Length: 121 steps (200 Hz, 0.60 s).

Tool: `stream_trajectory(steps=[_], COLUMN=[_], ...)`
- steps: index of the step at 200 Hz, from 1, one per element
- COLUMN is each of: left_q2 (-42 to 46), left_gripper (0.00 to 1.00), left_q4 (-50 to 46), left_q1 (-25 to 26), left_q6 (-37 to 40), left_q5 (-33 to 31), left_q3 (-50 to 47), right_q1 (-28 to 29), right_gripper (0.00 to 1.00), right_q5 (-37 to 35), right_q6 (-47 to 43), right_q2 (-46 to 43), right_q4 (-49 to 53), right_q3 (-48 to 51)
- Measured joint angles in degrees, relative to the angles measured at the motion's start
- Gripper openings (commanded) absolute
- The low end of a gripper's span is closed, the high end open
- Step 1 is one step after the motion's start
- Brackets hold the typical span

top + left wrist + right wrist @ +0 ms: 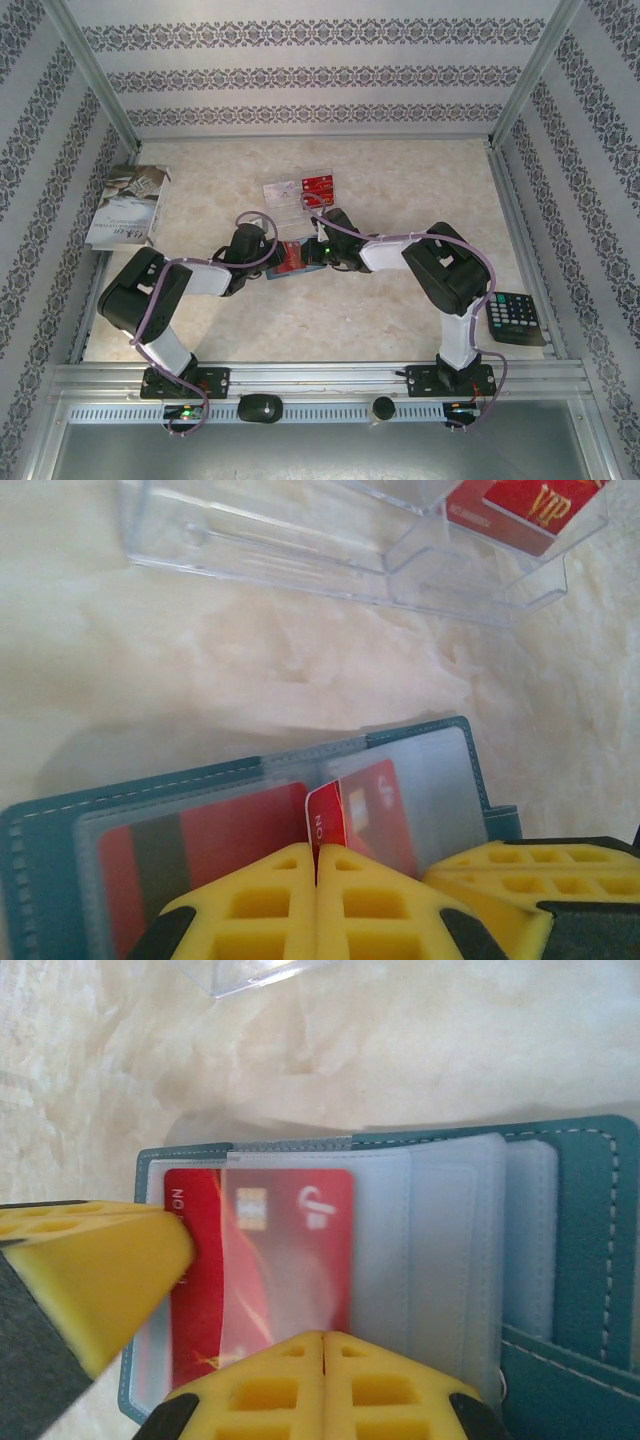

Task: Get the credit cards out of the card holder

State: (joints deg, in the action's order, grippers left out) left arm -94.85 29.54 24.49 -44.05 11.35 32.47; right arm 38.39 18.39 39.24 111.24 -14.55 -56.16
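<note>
While the card holder (288, 262) is lying open on the table (420, 180) between the two arms, the left gripper (316, 885) is clenching its yellow fingers on the long edge of a red card (332, 815). That card is showing partway out of a clear sleeve. The right gripper (322, 1375) is sitting clenched too, its fingertips pressing at the near edge of the sleeves just beside that card. Whether it is pinching a sleeve cannot be told. The holder's teal border is running around the sleeves, with pale stitching along its outer edge. Beyond the holder's far edge, bare table is lying open up to the clear tray (300, 555), where other red cards (525, 505) are resting in one compartment. The booklet (128, 205) is lying by the left rail and the calculator (514, 318) by the right rail, both well apart from the grippers.
</note>
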Motion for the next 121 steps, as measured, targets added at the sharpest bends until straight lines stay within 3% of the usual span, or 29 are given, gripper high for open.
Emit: stream_trajectory(steps=[56, 121], left_q2=[6.1, 14.2], left_gripper=[0.0, 0.0], left_q4=[0.8, 1.0], left_q1=[-2.4, -5.2], left_q6=[-0.1, 0.5], left_q5=[2.7, 6.1], left_q3=[-4.0, -8.0], right_q1=[0.0, 0.0], right_gripper=[0.0, 0.25], right_q5=[-2.0, -5.0], right_q6=[1.0, -0.7], right_q2=[-0.6, -3.1], right_q4=[-0.7, 0.4], right_q3=[0.9, 2.2])
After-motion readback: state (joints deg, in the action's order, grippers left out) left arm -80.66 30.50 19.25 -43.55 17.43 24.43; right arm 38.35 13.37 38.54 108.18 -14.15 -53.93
